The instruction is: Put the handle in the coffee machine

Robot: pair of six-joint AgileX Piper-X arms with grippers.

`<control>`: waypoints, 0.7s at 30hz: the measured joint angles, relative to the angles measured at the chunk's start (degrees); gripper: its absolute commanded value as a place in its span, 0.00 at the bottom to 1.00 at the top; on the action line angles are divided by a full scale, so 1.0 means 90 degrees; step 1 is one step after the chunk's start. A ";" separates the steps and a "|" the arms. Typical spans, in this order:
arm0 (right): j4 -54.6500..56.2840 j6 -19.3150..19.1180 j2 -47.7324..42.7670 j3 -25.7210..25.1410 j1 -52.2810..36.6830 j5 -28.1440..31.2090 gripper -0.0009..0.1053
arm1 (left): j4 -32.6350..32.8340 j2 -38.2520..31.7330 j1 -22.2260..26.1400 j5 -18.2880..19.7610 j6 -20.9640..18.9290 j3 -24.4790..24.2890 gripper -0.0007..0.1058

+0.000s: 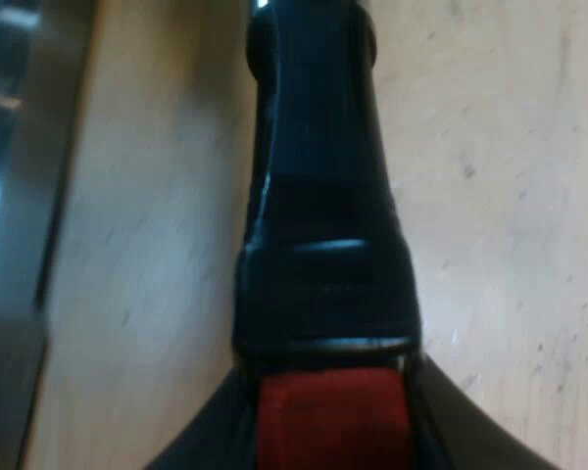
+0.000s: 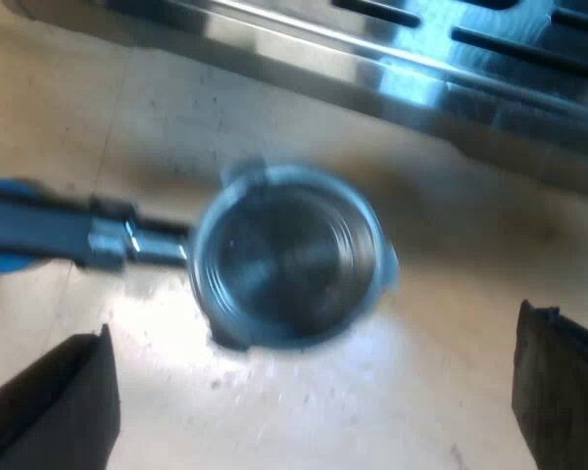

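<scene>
Clamping the red end (image 1: pixel 333 426) of the holder's dark handle (image 1: pixel 323 225), the left claw (image 1: pixel 328 431) is closed on it; the handle runs straight away from the wrist over the wooden table (image 1: pixel 500 196). The right claw (image 2: pixel 314 328) hangs wide open and empty over the holder's metal cup (image 2: pixel 284 255), beside the coffee machine's slotted base (image 2: pixel 451 78).
</scene>
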 measured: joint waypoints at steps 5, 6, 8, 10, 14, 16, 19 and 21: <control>-0.0327 0.0027 0.0003 0.0000 0.0577 0.0617 0.75 | 0.0272 -0.0048 0.0674 0.0092 0.0048 0.0000 0.01; -0.0399 0.0075 0.0003 0.0000 0.0700 0.0725 0.70 | 0.0291 -0.0052 0.0848 0.0090 0.0046 0.0000 0.01; -0.0723 0.0229 0.0003 0.0000 0.1132 0.1299 0.69 | 0.0343 -0.0052 0.1025 0.0198 0.0139 0.0000 0.01; -0.1500 0.0435 0.0003 0.0173 0.1922 0.2203 0.69 | 0.0477 -0.0052 0.1769 0.0466 0.0477 0.0000 0.01; -0.1882 0.0671 0.0003 0.0403 0.2514 0.3119 0.69 | 0.0433 -0.0052 0.2429 0.0470 0.0494 0.0000 0.01; -0.2072 0.0723 0.0003 0.0502 0.2653 0.3507 0.69 | 0.0452 -0.0052 0.2551 0.0609 0.0511 0.0000 0.01; -0.2723 0.0771 0.0003 0.0773 0.2917 0.4042 0.69 | 0.0454 -0.0052 0.2683 0.0681 0.0764 0.0000 0.01; -0.3089 0.0767 0.0003 0.0923 0.3002 0.4328 0.69 | 0.0454 -0.0052 0.2731 0.0659 0.0959 0.0000 0.01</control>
